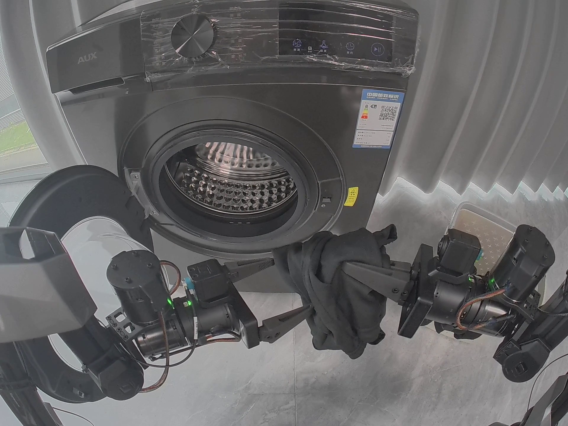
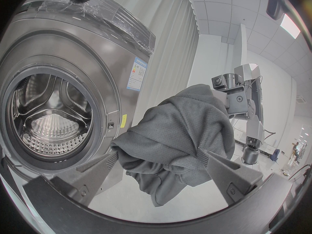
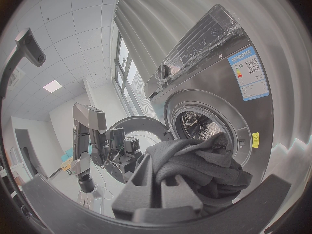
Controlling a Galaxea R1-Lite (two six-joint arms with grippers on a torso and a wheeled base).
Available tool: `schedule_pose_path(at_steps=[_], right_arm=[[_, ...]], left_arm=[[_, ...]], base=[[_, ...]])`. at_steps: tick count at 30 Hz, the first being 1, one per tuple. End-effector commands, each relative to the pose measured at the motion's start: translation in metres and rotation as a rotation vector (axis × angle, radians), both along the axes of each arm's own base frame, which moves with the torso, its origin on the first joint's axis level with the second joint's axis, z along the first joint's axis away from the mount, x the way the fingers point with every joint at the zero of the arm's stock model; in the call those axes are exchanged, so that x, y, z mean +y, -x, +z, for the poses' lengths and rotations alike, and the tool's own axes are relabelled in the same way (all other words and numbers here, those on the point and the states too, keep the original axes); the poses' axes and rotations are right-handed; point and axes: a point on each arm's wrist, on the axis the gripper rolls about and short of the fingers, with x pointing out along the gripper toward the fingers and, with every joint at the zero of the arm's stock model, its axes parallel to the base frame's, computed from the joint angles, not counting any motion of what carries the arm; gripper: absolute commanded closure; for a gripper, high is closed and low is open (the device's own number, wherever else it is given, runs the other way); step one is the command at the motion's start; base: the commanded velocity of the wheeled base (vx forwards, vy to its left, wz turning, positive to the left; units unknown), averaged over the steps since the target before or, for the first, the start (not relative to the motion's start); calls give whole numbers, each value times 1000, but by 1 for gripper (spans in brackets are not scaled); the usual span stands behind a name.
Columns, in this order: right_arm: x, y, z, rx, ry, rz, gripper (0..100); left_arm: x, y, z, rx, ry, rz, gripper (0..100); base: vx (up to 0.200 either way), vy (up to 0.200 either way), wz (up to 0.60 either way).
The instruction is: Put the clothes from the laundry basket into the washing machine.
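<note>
A dark grey garment (image 1: pixel 340 291) hangs in the air between two robot arms, just in front of the washing machine (image 1: pixel 236 90), below the lower right rim of its round opening. The right gripper (image 1: pixel 355 270) is clamped on the cloth's upper folds. The left gripper (image 1: pixel 290 285) has its fingers spread wide on either side of the bundle. The machine's door (image 1: pixel 77 208) stands swung open at the left. A pale plastic basket (image 1: pixel 479 226) sits on the floor by the curtain.
</note>
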Motion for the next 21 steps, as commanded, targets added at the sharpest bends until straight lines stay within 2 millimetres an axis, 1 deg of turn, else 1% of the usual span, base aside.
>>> schedule_pose_path(at_steps=[1,5,7,9,16,21], right_arm=[[0,0,1,-4,-3,-1,100],[-1,0,1,5,-6,1,100],[-1,1,1,12,-9,4,100],[-1,1,1,13,-8,5,100],[-1,1,0,17,-8,6,100],[4,3,0,17,-7,22,100]], left_arm=[[8,-7,-4,13,-6,7,0],[16,-10,-5,21,-4,-57,0],[24,-11,-6,30,-5,-135,0],[29,-13,-7,35,-5,-164,0],[41,-23,-16,59,-16,-149,0],[37,-28,-19,56,-16,-148,0]], base=[[0,0,0],[0,0,0],[0,0,0],[0,0,0],[0,0,0],[0,0,0]])
